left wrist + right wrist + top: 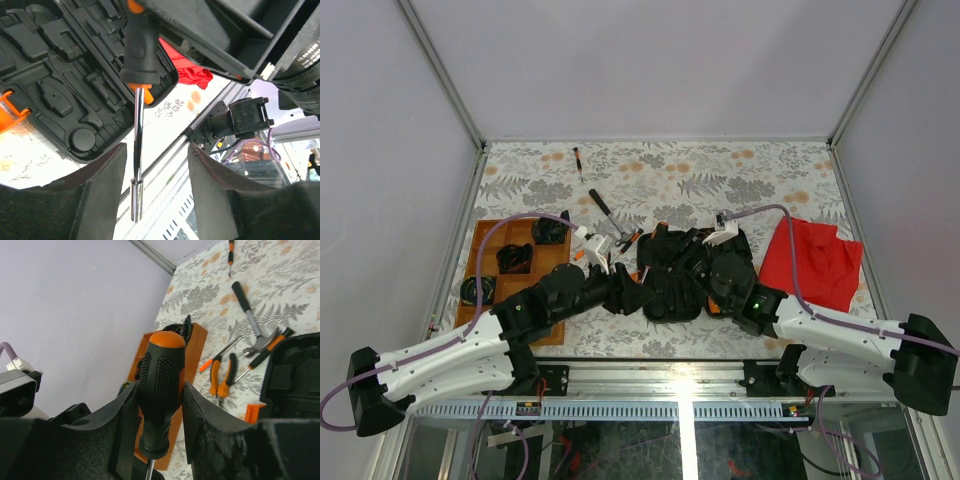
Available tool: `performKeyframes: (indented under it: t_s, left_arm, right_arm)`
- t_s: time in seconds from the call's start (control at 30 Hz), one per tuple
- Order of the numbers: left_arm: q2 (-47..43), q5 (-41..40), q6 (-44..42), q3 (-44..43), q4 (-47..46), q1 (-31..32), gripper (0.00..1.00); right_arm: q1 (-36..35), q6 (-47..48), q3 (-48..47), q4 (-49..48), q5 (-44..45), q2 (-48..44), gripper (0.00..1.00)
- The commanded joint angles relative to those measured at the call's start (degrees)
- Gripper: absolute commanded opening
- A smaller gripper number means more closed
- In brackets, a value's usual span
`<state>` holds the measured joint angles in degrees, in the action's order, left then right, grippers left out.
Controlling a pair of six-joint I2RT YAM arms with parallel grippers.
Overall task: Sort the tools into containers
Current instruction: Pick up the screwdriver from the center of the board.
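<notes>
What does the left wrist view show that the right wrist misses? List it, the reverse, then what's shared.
Left wrist only: the shaft tip of the driver inside the open left gripper, plus the red cloth. Right wrist only: the wooden tray, hammer and pliers. Both: the driver's handle, clamped by the right gripper, and the black case.

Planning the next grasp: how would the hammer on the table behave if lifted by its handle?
The hammer looks rigid. With a steel head on a slim black handle, it is probably head-heavy and may tip head-down. Its claw head should stop it rolling.
</notes>
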<state>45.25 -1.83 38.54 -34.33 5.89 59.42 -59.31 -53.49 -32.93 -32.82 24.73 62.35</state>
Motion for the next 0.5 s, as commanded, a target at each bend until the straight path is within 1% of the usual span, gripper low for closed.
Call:
performKeyframes:
  t_s: [0.0, 0.1, 0.2, 0.3, 0.37, 0.47]
  left_arm:
    - [-0.5, -0.4, -0.4, -1.8, -1.4, 0.0, 0.56]
    - [0.0, -3.3, 0.3, -2.1, 1.4, 0.0, 0.63]
    - [-0.4, -5.5, 0.8, -1.3, 2.7, -0.1, 0.67]
    - [-0.8, -6.4, 1.2, -0.6, 3.3, -0.1, 0.7]
    - [-0.5, -7.3, 1.2, -0.6, 4.1, -0.1, 0.71]
    - [0.7, -9.0, 1.6, -1.0, 5.6, -0.3, 0.72]
  right_arm:
    - [0.4, 8.8, -6.3, 10.1, 4.8, -3.9, 0.0]
    - [0.4, 14.3, -10.4, 21.1, 6.1, -4.0, 0.0]
    - [0.5, 19.1, -12.6, 28.6, 5.2, -4.1, 0.0]
    - [0.6, 21.1, -15.5, 36.6, 5.4, -3.6, 0.0]
    - [0.8, 22.8, -15.8, 39.6, 6.0, -3.7, 0.0]
    - [2.9, 25.3, -15.7, 42.6, 3.7, -3.4, 0.0]
